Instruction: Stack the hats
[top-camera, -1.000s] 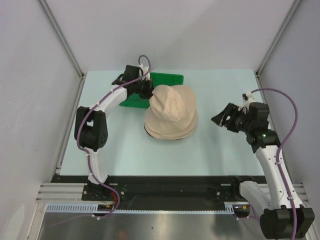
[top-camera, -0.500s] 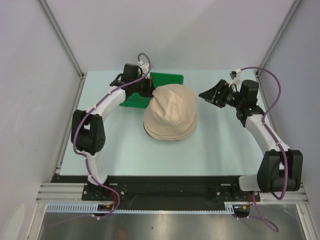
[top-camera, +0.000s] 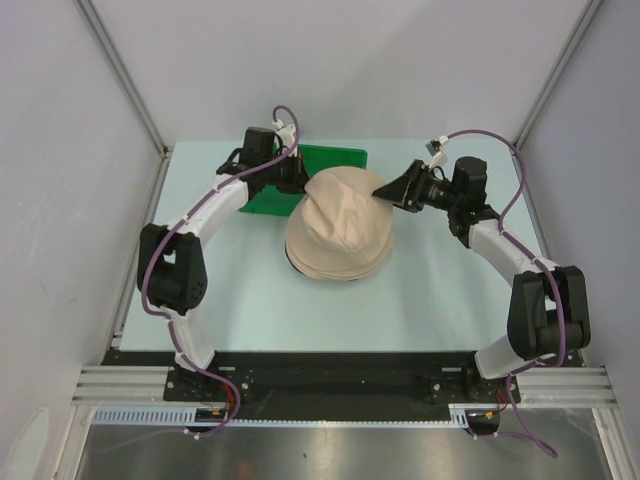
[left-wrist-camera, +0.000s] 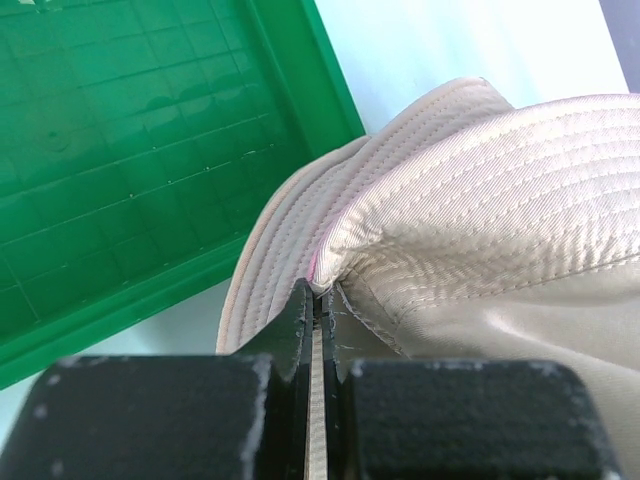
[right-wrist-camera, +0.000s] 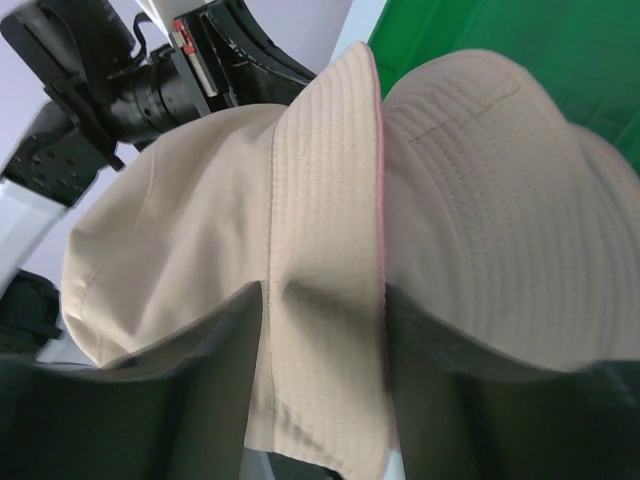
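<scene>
1. The hats (top-camera: 338, 235) sit in a pile near the middle of the table (top-camera: 430, 290), with brims layered one on another at the bottom edge of the pile.
2. The top hat (top-camera: 340, 205) is beige, and its crown is rumpled and leans toward the left arm. A thin pink edge shows along its brim in both wrist views.
3. The left claw (top-camera: 298, 180) reaches in from the far left side of the pile. Its fingers are pressed together on the brim of the top hat (left-wrist-camera: 480, 200), and the left wrist view shows the fabric nipped in the narrow slit between them (left-wrist-camera: 318, 300).
4. The right claw (top-camera: 385, 188) comes in from the far right side, level with the crown. It is half open, and a raised fold of the brim (right-wrist-camera: 325, 200) runs down between its two fingers (right-wrist-camera: 190, 400). I cannot tell whether they press on the cloth.
5. A green tray (top-camera: 335, 157) lies on the table just behind the pile, on the left arm's side, and the brim of the hats overlaps its near corner (left-wrist-camera: 120, 150).
</scene>
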